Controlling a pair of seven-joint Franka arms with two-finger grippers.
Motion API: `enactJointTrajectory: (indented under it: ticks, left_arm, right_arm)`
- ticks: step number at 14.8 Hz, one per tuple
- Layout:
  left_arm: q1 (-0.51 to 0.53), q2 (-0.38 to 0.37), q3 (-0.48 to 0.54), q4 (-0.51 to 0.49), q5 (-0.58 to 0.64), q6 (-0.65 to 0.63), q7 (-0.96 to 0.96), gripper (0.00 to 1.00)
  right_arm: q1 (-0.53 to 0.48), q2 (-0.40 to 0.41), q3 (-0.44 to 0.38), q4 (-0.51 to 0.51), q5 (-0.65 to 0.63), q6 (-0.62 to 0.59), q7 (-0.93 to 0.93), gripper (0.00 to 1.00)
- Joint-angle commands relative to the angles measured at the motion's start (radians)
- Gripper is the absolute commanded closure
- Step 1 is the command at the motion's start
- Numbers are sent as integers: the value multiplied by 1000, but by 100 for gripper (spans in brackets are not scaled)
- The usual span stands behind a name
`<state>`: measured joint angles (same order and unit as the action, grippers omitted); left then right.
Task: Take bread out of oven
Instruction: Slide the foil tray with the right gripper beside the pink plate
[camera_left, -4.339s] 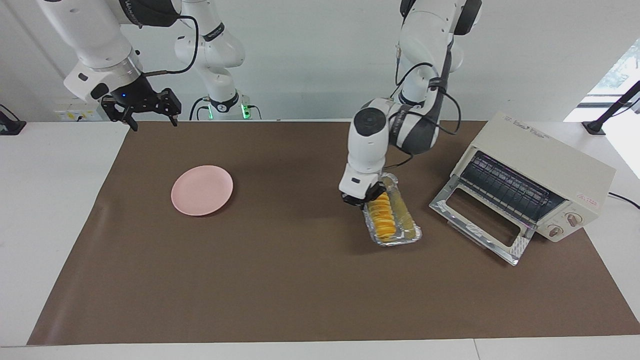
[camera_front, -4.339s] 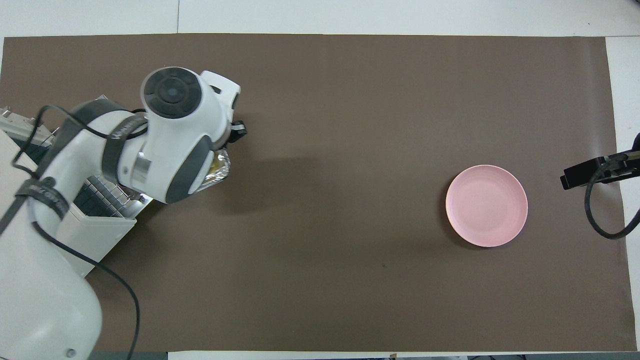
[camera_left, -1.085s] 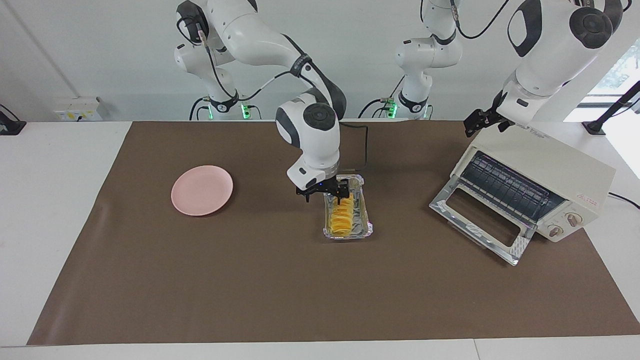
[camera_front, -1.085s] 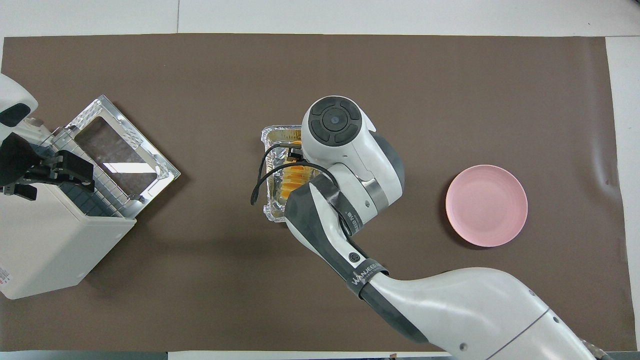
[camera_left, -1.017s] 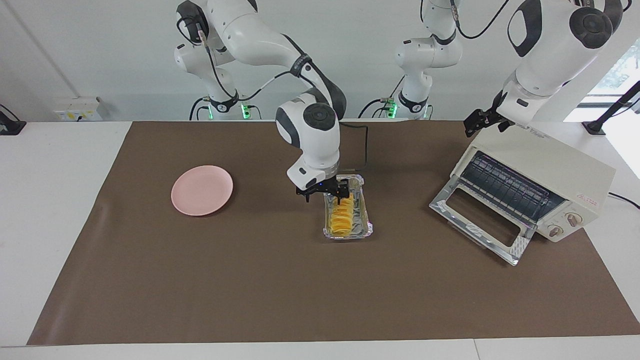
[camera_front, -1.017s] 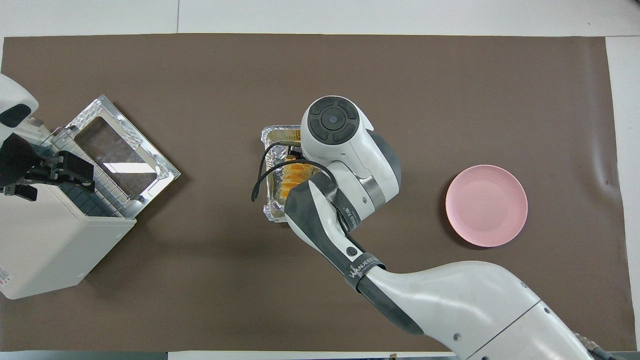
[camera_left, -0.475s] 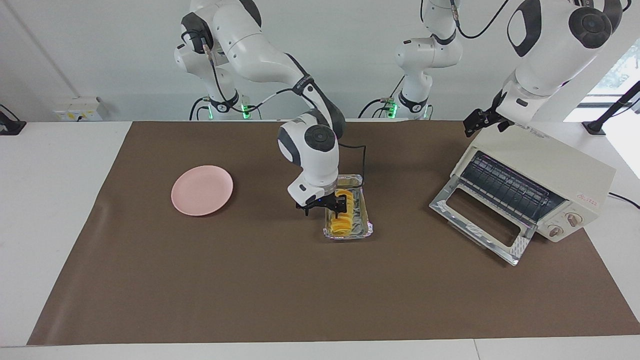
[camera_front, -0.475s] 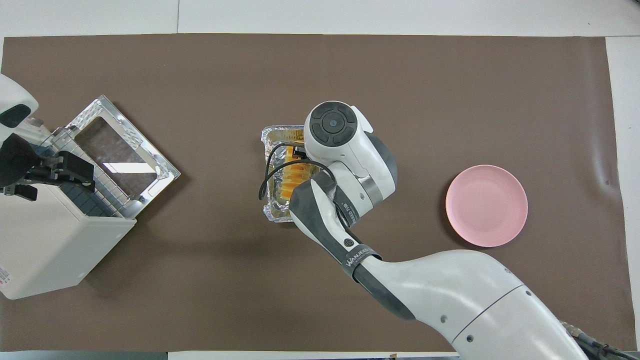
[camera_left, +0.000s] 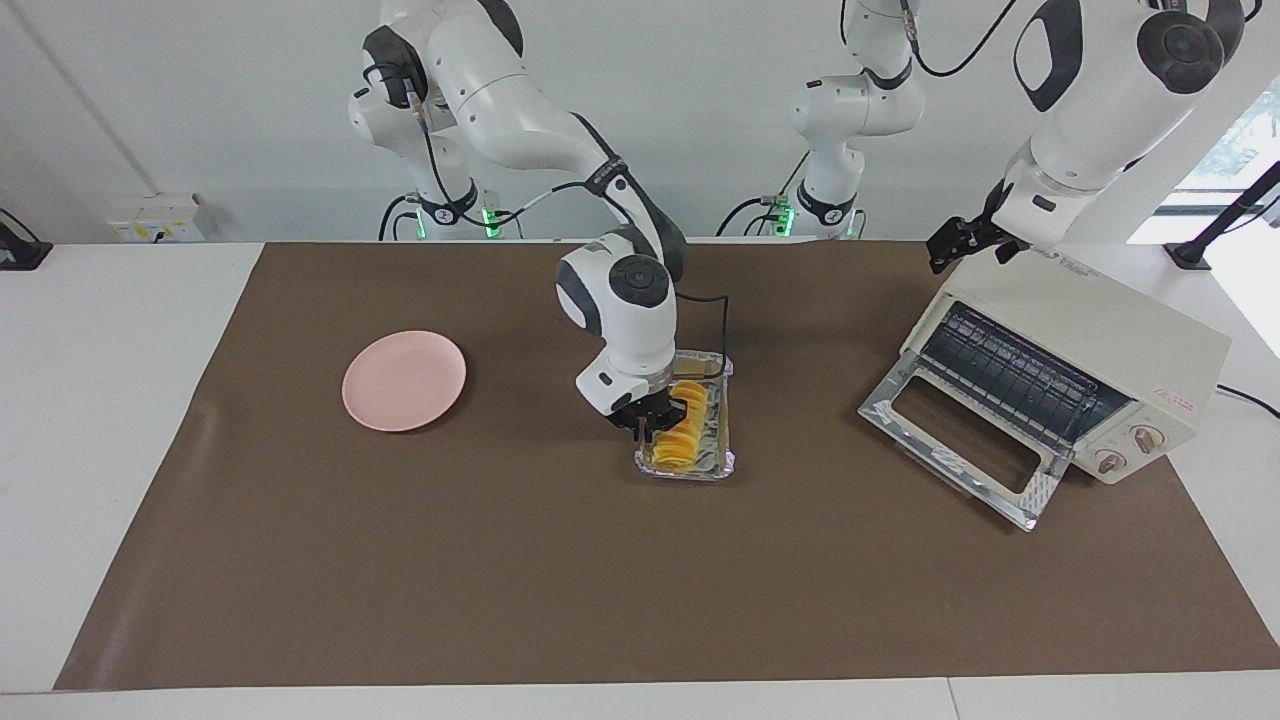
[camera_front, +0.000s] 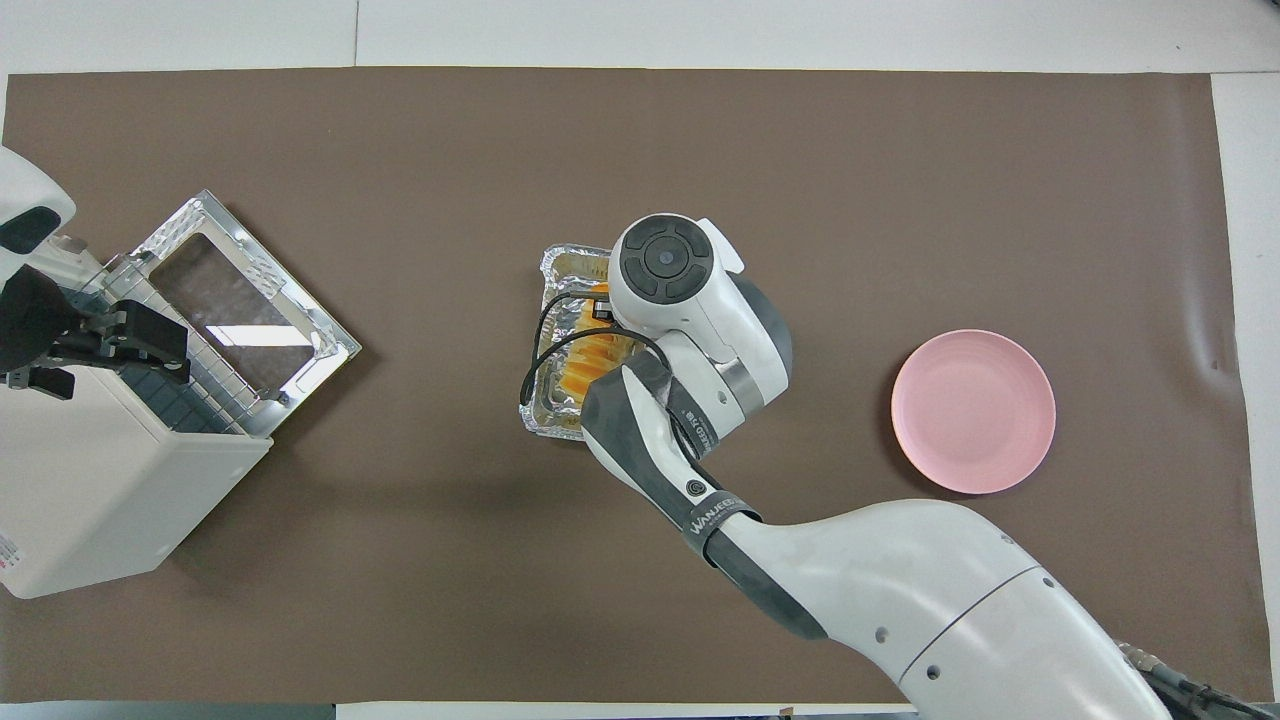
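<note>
Oven (camera_left: 1060, 365) door down, rack bare. Bread (camera_left: 682, 425) already out, lying in foil tray (camera_left: 722, 462) mid-tabletop. Right claw (camera_left: 648, 420) pinching foil tray at its plate-side edge. Left claw (camera_left: 965, 240) spread, waiting over oven. Left to do, likely: lift bread to plate (camera_left: 404, 380).

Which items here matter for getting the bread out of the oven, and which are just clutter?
In play:
- bread, in the foil tray
- oven, door open
- right gripper, closing on foil tray's edge
- left gripper, waiting over oven

Lying about:
- pink plate
</note>
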<state>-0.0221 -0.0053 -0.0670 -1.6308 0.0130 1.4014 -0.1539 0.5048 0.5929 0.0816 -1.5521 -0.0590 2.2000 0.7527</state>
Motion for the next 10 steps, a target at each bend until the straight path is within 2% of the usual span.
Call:
enactJointTrajectory:
  ticks: [1,5,8,10]
  left_arm:
    - [-13,-18,12,-12,-16,18,10,0]
    - [-10,-18,12,-3,-16,24,10,0]
    - [-10,-18,12,-3,-16,28,10,0]
    - [-12,-19,13,-3,-16,27,8,0]
  right_arm:
    - [-12,-7,4,16,-1,-5,-1,100]
    - [-69,-8,9,107,-2,-121,-28,100]
    - [-168,4,9,222,71,-244,-194,100]
    - [-264,10,7,251,111,-279,-336,100]
